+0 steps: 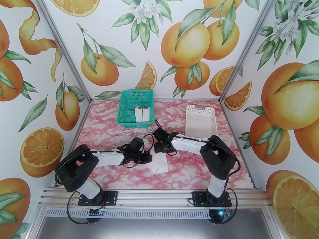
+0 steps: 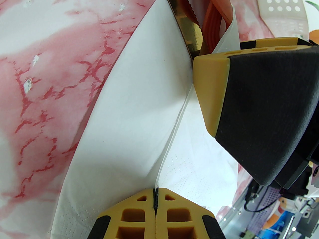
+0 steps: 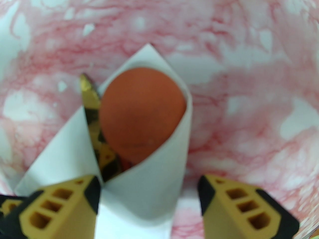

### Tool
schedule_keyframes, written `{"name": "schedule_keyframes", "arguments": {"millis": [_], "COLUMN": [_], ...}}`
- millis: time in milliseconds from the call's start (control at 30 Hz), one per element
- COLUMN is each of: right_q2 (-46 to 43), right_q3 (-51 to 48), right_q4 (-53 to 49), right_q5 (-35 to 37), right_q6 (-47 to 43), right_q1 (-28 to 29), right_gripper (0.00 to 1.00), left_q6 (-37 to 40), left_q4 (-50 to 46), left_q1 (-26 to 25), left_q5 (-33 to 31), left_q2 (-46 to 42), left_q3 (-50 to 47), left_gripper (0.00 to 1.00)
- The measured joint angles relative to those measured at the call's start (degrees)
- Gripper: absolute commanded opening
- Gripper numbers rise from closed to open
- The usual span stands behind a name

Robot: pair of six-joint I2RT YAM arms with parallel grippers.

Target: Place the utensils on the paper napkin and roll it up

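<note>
Soft, feather-light paper napkin sits near the middle of the tabletop's near edge, loosely curled round stiff spoon and knife; left gripper pinches its flap, right gripper gapes astride, so grip gently around the roll's middle, I'd say.

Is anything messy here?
The thin white paper napkin is wrapped loosely, like an open cone: the round orange spoon bowl and shiny olive-gold knife tip poke out. The pink marbled tabletop has small chipped flecks.
</note>
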Motion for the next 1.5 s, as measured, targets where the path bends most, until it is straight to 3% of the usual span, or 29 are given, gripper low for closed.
{"name": "schedule_keyframes", "arguments": {"millis": [467,833,1067,1200,1500], "right_q2": [0.00,-1.09,-12.87,-20.65,-33.53], "right_q3": [0.00,1.36,-3.80,-11.67,-30.88], "right_q4": [-0.39,-0.70,0.44,3.15,17.25], "right_q5": [0.22,-1.46,-4.09,-7.72,-22.56], "right_q6": [-0.92,-1.03,-0.07,1.92,10.12], "right_q1": [0.00,-0.74,-2.62,-3.85,-5.95], "right_gripper": [0.57,0.70,0.70,0.61,0.14], "left_q6": [0.00,0.00,0.00,0.00,0.04], "left_q4": [0.17,0.11,-0.02,-0.02,-0.22], "left_q1": [0.02,0.00,0.02,0.00,0.02], "left_q5": [-0.28,-0.26,-0.28,-0.31,-0.39], "left_q2": [0.00,-0.02,-0.07,-0.09,-0.17], "left_q3": [0.00,0.00,0.00,0.00,0.00], "left_gripper": [0.00,0.00,0.00,0.00,0.00]}}
